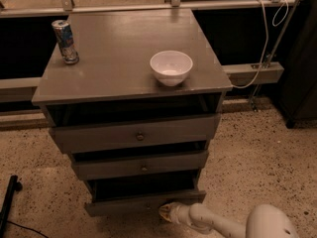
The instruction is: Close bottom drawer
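Observation:
The bottom drawer (143, 202) is the lowest and narrowest of three grey drawers in the cabinet. It stands partly pulled out, with a strip of its dark inside showing above the flat front. My gripper (166, 211) is at the end of the white arm coming in from the lower right. It sits right at the drawer's front, at its lower middle-right edge, and seems to touch it. The drawer's knob is visible.
A white bowl (171, 67) and a drink can (65, 41) stand on the cabinet top (119, 53). The top drawer (138, 135) and middle drawer (143, 166) have brass knobs. A white cable (262, 38) hangs at the right. A black object (9, 202) lies on the speckled floor at the left.

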Robot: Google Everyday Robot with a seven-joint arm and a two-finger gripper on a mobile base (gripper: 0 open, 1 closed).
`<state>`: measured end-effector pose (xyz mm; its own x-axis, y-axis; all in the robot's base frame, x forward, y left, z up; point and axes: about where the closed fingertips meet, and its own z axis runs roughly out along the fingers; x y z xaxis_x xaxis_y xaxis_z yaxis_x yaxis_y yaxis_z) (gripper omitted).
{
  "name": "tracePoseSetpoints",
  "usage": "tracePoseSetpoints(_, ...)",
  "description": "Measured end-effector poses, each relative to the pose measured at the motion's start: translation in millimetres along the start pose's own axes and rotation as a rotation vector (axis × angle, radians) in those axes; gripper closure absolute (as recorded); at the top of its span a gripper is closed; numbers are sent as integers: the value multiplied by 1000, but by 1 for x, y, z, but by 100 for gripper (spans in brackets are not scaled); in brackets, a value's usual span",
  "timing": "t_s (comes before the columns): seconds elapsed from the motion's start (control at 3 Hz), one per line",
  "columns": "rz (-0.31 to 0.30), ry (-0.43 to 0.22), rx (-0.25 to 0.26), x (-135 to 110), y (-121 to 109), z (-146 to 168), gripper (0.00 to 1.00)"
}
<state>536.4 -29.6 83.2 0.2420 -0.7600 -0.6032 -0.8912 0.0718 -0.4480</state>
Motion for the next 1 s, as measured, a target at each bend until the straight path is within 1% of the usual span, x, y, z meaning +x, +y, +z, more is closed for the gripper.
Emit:
tracePoseSetpoints(0.33,-19,-17,34,-2,-30,3,100)
tracePoseSetpoints(0.67,-20,-42,59,-2,-57,2,100)
tracePoseSetpoints(1.0,-14,-57,62,0,-79,0,100)
